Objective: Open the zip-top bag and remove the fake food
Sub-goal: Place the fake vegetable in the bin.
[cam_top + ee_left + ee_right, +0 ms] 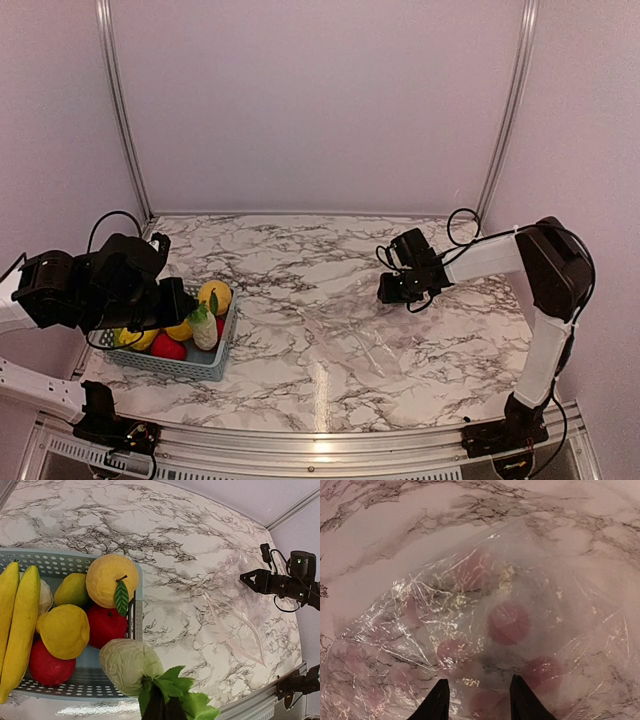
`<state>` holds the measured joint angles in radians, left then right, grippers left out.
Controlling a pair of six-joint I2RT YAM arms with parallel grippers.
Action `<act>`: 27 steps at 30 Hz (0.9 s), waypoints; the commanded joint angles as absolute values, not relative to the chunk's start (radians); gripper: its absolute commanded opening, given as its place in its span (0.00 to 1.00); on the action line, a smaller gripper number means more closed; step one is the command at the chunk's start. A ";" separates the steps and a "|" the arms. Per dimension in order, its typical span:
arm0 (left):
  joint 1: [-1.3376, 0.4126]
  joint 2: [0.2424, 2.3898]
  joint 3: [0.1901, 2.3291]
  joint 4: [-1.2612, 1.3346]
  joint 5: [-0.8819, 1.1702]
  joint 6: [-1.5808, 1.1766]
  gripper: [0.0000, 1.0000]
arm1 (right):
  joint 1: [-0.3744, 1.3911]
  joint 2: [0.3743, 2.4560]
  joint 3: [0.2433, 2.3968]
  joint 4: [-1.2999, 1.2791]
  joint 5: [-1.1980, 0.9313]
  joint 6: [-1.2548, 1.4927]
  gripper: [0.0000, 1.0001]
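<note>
My left gripper [164,707] is shut on the green leaves of a pale cabbage [127,665] and holds it over the right end of the light blue basket [55,562]. In the basket lie bananas [17,625], a lemon [65,630], an orange [107,580], a pear [72,590] and red apples [105,625]. The clear zip-top bag [240,625] lies flat on the marble at mid-right. My right gripper [477,700] is open just above the bag [470,605]. Dim reddish round patches show in the plastic; I cannot tell what they are.
In the top view the basket [185,365] stands at the front left, with the left gripper [185,300] over it, and the right gripper [392,290] is at the bag's [370,335] far edge. Walls with metal rails close the back and sides.
</note>
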<state>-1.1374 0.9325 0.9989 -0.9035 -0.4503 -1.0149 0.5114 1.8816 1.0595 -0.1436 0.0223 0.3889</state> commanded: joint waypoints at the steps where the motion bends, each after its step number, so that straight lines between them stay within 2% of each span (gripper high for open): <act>1: -1.143 0.926 0.980 -0.931 -0.473 -1.040 0.00 | 0.500 1.888 1.078 -0.179 0.012 0.381 0.40; 21: -1.143 1.059 0.932 -0.921 -0.452 -1.068 0.00 | 0.500 1.815 1.085 -0.211 0.011 0.375 0.41; 27: -1.143 1.107 0.943 -0.917 -0.457 -1.066 0.10 | 0.500 1.783 1.082 -0.223 0.012 0.370 0.42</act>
<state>-1.1374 1.0843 0.9295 -0.9176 -0.4469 -1.0702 0.5114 1.8267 1.0630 -0.1959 0.0124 0.3874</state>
